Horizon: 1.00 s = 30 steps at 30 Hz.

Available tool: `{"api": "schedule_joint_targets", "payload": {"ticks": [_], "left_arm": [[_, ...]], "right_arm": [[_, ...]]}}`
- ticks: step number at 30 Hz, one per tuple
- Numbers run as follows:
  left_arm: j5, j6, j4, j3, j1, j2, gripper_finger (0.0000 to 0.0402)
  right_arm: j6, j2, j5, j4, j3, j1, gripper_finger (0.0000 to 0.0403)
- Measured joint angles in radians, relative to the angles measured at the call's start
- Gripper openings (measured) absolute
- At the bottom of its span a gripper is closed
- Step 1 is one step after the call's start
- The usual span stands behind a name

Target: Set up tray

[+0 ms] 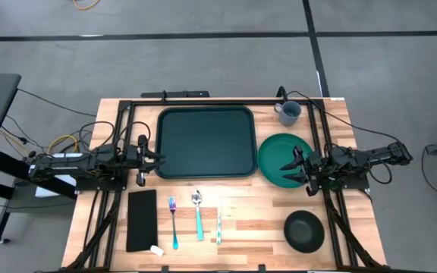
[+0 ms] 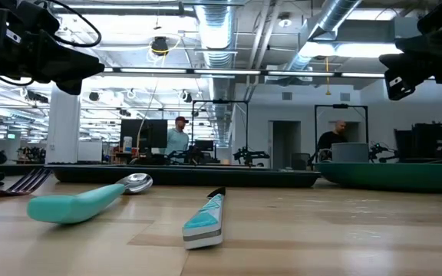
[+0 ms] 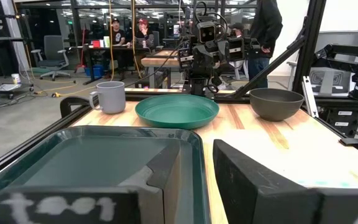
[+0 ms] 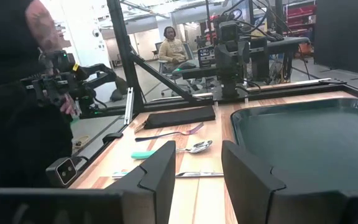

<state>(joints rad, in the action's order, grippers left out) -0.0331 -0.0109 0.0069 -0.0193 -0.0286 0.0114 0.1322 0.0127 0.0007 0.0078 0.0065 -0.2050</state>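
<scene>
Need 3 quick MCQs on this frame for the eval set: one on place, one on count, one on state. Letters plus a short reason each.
1. Where is the mug?
A. On the tray
B. At the far right corner of the table, beyond the plate
C. Beside the napkin

2. How many teal-handled utensils lie in front of the tray?
A. One
B. Three
C. Five

3. What is on the tray?
A. Nothing
B. The bowl
C. The fork

Key:
1. B: the high view shows the mug past the round green plate, near the table's far right corner.
2. B: a fork, a spoon and a knife lie side by side.
3. A: the tray's surface is bare; the bowl sits on the wood near the right arm's side, and the black napkin lies left of the fork.
</scene>
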Motion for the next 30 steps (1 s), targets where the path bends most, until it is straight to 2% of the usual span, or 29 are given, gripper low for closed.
{"api": "schedule_joint_targets", "payload": {"ticks": [5,9,15,19,21,25,30], "left_arm": [[-0.001,0.013,0.003,0.0,0.0,0.0,0.0084],[-0.001,-0.091,0.004,0.0,0.0,0.0,0.0084],[-0.009,-0.415,0.006,0.0,0.0,0.0,0.0084],[-0.074,-0.696,0.012,0.0,0.0,0.0,0.0084],[-0.114,-0.786,0.018,0.0,0.0,0.0,0.0084],[-0.163,-0.83,0.024,0.0,0.0,0.0,0.0084],[-0.196,-0.823,0.029,0.0,0.0,0.0,0.0084]], "right_arm": [[0.0,0.0,0.0,0.0,0.0,0.0,0.0122],[0.0,0.0,0.0,0.0,0.0,0.0,0.0122],[0.0,0.0,0.0,0.0,0.0,0.0,0.0122],[-0.012,0.0,0.007,0.001,0.0,0.004,0.0122],[-0.03,0.0,0.022,0.004,0.0,0.012,0.0122],[-0.105,0.0,0.03,0.035,0.0,0.031,0.0122],[-0.112,0.0,0.03,0.141,0.0,0.043,0.0122]]}}
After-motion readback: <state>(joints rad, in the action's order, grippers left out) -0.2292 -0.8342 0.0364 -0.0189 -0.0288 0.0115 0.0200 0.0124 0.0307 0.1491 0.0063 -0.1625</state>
